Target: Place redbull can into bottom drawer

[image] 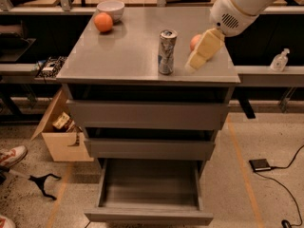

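Gripper [191, 66] just beside redbull can [166, 51], apart

Dim warm light, claw [191, 67] pale beside the redbull can [166, 52].

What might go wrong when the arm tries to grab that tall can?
The redbull can is tall and slim, so a sideways nudge from the gripper, close beside it, might tip it over. The apple just behind the gripper could also get bumped and roll across the top.

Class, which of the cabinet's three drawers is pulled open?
The bottom drawer; the top drawer and middle drawer are shut. The pincer hovers close beside the redbull can.
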Controlling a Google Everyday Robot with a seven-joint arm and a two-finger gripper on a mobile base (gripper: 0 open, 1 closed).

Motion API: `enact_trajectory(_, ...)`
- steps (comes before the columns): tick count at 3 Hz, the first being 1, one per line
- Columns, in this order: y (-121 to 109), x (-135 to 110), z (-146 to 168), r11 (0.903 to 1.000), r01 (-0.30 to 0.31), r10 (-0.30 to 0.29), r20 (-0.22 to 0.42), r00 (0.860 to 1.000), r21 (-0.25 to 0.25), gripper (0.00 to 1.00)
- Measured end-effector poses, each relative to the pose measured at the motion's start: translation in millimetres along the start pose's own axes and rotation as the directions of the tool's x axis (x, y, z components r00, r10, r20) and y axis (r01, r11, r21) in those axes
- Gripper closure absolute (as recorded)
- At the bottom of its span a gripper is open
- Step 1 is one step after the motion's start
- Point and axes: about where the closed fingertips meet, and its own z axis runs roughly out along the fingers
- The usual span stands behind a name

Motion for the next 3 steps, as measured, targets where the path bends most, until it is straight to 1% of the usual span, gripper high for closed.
enact_trajectory(1, -22, -14, 47, 0.9967, -0.075, 0.074, -0.018, 0.997, -0.033, 0.0)
enact_trajectory(2, -31, -30, 78, 0.9879, -0.137, 0.136, -0.019, 0.991, -0.074, 0.0)
enact_trajectory(3, -32, -45, 93, 0.9811, -0.164, 0.164, -0.013, 0.986, -0.102, 0.0)
